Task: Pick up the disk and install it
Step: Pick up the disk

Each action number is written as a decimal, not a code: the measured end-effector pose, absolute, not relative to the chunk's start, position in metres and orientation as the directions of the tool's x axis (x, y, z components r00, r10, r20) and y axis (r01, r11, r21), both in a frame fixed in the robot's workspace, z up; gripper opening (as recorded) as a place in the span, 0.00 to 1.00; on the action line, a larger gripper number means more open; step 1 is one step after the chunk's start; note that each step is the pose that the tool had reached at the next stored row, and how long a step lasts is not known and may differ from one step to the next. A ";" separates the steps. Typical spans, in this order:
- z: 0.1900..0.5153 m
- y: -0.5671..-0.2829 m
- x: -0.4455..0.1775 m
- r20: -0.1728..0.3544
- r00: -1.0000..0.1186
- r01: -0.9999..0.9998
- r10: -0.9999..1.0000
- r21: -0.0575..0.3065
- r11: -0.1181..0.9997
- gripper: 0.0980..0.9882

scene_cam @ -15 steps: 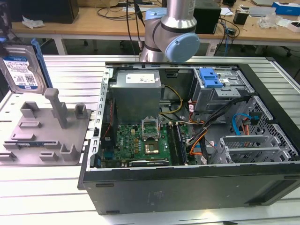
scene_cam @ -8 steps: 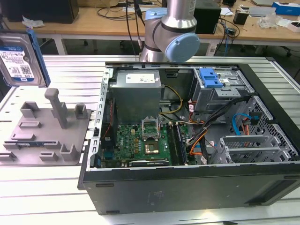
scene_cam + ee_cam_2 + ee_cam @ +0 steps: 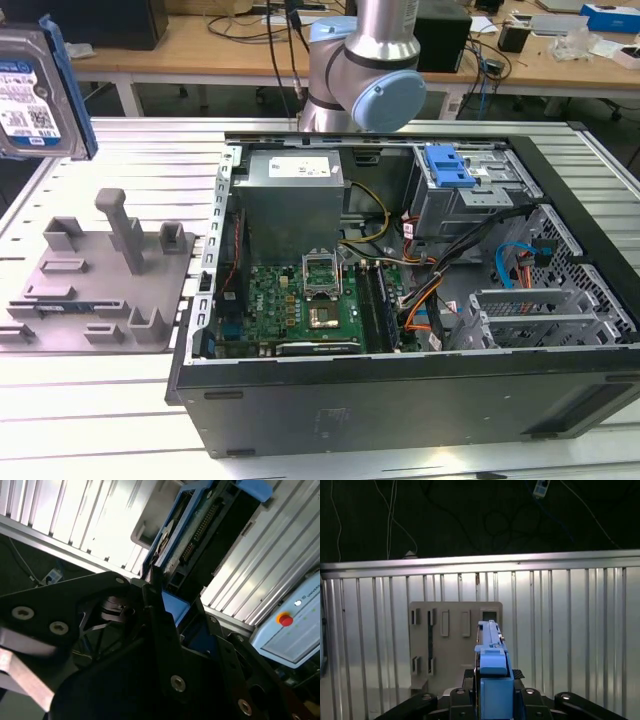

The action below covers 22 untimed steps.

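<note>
Disk [image 3: 35,95], flat silver slab, blue-framed, held in pincer [image 3: 492,682].

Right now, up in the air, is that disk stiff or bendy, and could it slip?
The disk looks rigid: a flat metal body, straight edge-on in the first wrist view. Probably dense for its size. Its smooth blue frame could slip in a loose grip.

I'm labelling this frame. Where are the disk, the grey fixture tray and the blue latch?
the disk [image 3: 27,103], exterior view, on its white-and-blue label.
the grey fixture tray [image 3: 100,292], exterior view, on its flat base.
the blue latch [image 3: 447,167], exterior view, on its top face.
</note>
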<state>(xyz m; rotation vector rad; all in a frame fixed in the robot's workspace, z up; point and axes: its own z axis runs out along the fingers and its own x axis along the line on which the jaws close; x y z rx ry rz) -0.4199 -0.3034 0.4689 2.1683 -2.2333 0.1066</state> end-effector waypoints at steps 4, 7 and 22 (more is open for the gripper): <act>0.482 -0.303 -0.420 0.068 -0.023 -0.999 -0.997 -0.031 0.021 0.30; 0.495 -0.303 -0.420 0.069 -0.015 -0.999 -0.997 -0.033 0.013 0.30; 0.500 -0.352 -0.360 0.070 -0.013 -0.999 -0.997 -0.034 0.010 0.30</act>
